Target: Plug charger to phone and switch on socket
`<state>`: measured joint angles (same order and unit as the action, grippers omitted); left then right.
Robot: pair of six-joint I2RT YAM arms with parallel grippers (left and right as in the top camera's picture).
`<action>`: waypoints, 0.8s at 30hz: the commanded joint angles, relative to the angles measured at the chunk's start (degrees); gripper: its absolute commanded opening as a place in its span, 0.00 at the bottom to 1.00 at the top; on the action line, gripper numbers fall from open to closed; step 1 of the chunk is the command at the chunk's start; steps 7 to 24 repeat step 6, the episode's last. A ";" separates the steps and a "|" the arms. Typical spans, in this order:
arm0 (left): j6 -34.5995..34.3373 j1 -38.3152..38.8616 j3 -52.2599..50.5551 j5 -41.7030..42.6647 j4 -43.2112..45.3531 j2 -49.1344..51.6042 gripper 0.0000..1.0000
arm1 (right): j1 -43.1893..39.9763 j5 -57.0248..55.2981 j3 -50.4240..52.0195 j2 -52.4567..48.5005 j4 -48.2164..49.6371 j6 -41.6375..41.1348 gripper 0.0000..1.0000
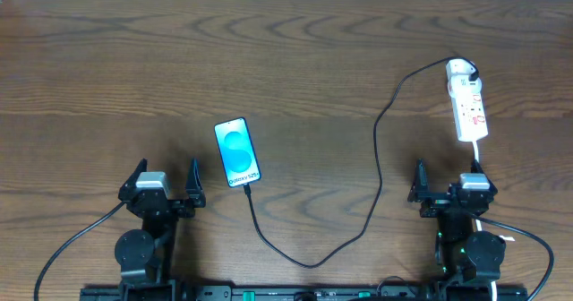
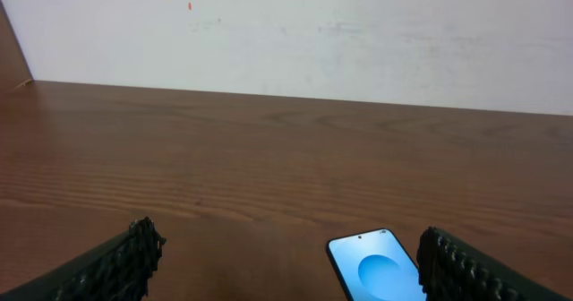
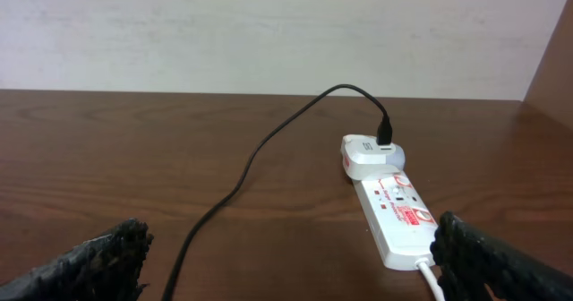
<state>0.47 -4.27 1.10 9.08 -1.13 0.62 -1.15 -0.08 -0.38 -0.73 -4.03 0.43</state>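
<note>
- Step in hand: the charger (image 1: pixel 376 158) runs from the white adapter (image 1: pixel 459 68) on the socket (image 1: pixel 469 106) to the lower edge of the phone (image 1: pixel 237 152), where its tip appears seated. Switching on likely remains, but the switch position is unreadable.
- Next move: the right gripper (image 1: pixel 446 171), jaws wide and empty, has the socket just ahead and needs a precise press.
- The left gripper (image 1: pixel 167 167), also wide and empty, sits just left of the phone.

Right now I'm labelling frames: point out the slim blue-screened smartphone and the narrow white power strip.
slim blue-screened smartphone (image 1: pixel 237 152), overhead view, screen centre.
narrow white power strip (image 1: pixel 471 111), overhead view, middle of its body.
</note>
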 commanded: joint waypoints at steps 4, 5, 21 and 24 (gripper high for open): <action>0.57 0.22 -0.87 1.36 -2.08 -0.35 0.93 | 1.03 -1.07 0.07 0.42 -0.24 -0.81 0.99; 0.57 0.22 -0.87 1.36 -2.08 -0.35 0.93 | 1.03 -1.09 0.07 0.42 -0.24 -0.81 0.99; 0.57 0.22 -0.87 1.36 -2.08 -0.35 0.93 | 1.03 -1.07 0.07 0.42 -0.24 -0.81 0.99; 0.57 0.22 -0.87 1.36 -2.08 -0.35 0.93 | 1.03 -1.07 0.07 0.42 -0.24 -0.81 0.99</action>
